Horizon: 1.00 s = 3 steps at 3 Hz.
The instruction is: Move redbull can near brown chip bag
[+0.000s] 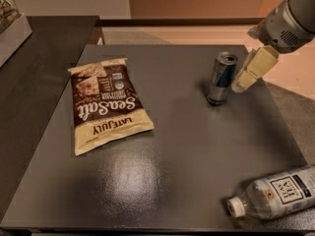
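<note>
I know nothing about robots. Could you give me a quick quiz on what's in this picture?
1. True or false: the redbull can stands upright, apart from the brown chip bag.
2. Fill in: the water bottle lies on its ____.
3. Where is the gripper? A) close beside the can; B) over the bag; C) at the bottle.
Key: 1 true; 2 side; 3 A.

One redbull can (221, 78), one brown chip bag (107, 104), one bottle (278, 194), one gripper (246, 77) beside can

table (182, 146) | brown chip bag (108, 104) | redbull can (221, 77) | bottle (280, 193) | pincer (240, 85) beside can
</note>
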Available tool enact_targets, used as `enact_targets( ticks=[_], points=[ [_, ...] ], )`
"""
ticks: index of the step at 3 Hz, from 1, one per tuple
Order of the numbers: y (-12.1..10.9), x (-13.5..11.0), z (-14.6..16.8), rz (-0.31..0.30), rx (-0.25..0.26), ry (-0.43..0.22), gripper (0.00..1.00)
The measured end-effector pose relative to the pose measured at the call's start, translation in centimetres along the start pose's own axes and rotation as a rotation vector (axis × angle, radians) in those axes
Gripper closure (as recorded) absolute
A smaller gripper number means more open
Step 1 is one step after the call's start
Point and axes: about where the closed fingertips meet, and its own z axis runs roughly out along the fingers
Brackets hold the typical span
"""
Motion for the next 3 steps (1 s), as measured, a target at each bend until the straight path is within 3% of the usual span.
enact_targets(
  ticks=[2,3],
  points=[
    [0.3,-1.7,2.9,0.029,-0.087,-0.068,0.00],
    [0.4,-1.8,3.8,0.039,-0.110,-0.082,0.17]
  ],
)
